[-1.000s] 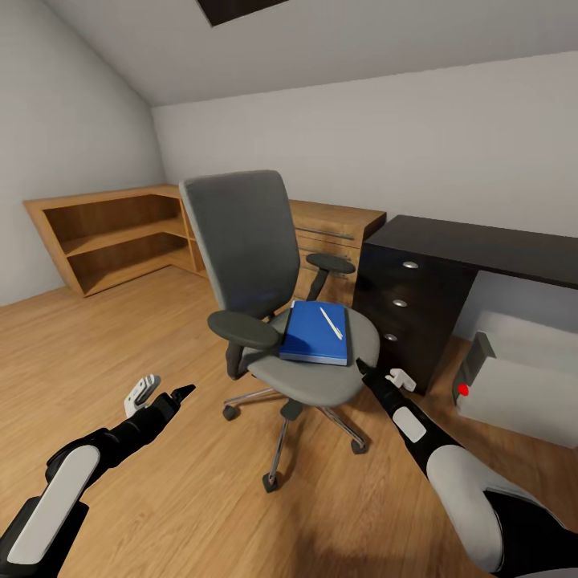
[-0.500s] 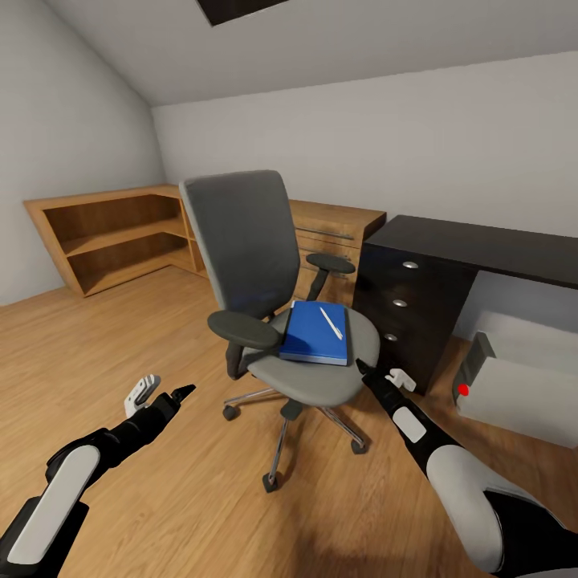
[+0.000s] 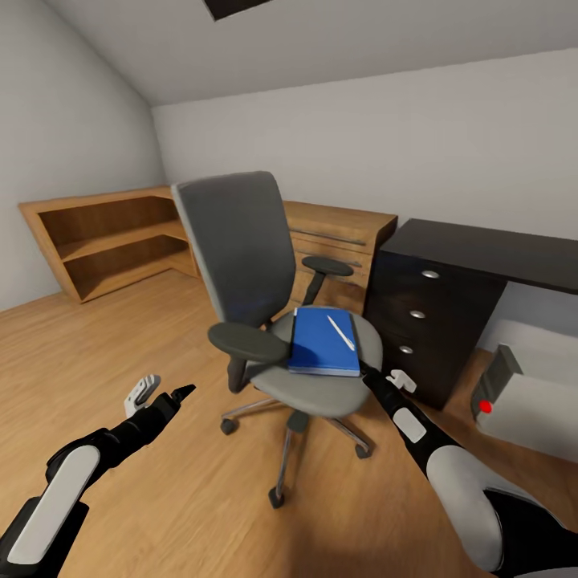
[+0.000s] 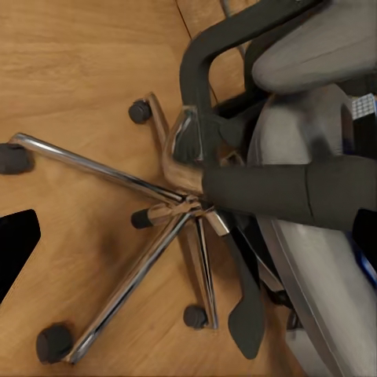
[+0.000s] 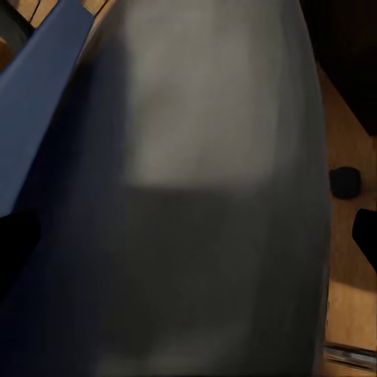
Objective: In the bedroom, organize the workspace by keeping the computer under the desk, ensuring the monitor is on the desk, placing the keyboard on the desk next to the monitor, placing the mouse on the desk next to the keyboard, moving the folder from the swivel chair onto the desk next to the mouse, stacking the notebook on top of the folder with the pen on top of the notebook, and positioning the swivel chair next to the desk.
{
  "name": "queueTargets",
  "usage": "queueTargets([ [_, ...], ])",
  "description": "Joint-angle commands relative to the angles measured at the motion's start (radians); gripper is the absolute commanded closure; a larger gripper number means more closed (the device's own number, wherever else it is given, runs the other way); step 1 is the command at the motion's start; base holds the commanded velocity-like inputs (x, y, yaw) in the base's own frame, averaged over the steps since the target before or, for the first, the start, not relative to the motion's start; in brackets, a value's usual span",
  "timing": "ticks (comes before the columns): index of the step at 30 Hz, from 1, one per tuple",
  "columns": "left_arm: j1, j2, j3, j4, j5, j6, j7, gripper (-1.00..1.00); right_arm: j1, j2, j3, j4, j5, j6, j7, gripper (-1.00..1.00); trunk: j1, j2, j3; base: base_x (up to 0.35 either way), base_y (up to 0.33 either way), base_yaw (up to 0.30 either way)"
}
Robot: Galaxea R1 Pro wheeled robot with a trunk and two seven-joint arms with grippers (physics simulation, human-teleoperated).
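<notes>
The right gripper [image 3: 379, 380], fingers apart, hovered at the near right edge of the grey padded swivel chair [image 3: 241, 249]. The left gripper [image 3: 163, 392] hung open, far left. A blue flat notebook [image 3: 321, 343] with a white slim pen [image 3: 340, 332] lay on the seat, left of the black smooth desk [image 3: 482, 249].

— Pale grey walls [image 3: 449, 152], sloped ceiling [image 3: 321, 48] with a dark opening [image 3: 241, 6] near the top.

— Underfoot?

— Warm wooden plank floor [image 3: 104, 337], evenly lit.

— Along the far wall?

— Low open wooden shelving [image 3: 112, 241] in the left corner, joined to a wooden drawer unit [image 3: 337, 233]. Dark drawers with round silver knobs [image 3: 417, 314] just beside.
</notes>
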Motion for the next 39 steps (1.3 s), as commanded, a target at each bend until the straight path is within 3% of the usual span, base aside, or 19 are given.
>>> queueTargets([
  [1,-0.001,0.000,0.000,-0.001,0.011,0.002,0.009,-1.00,0.000,0.000,0.016,0.007,-0.003,-0.001,0.005,-1.00,0.000,0.000,-0.001,0.230,0.133,0.000],
  [25,-0.001,0.000,0.000,-0.001,0.014,0.002,0.009,-1.00,0.000,0.001,0.018,0.007,-0.002,-0.002,0.005,-1.00,0.000,0.000,-0.001,-0.108,0.006,0.000],
  [33,-0.001,0.000,0.000,-0.001,0.015,0.002,0.009,-1.00,-0.001,0.036,0.018,0.006,0.004,-0.003,0.003,-1.00,0.000,0.000,-0.001,-0.001,0.000,0.000],
  [39,-0.001,0.000,0.000,-0.001,0.015,0.002,0.009,-1.00,0.000,0.042,0.018,0.006,0.005,-0.003,0.004,-1.00,0.000,0.000,-0.001,0.000,0.000,0.042],
])
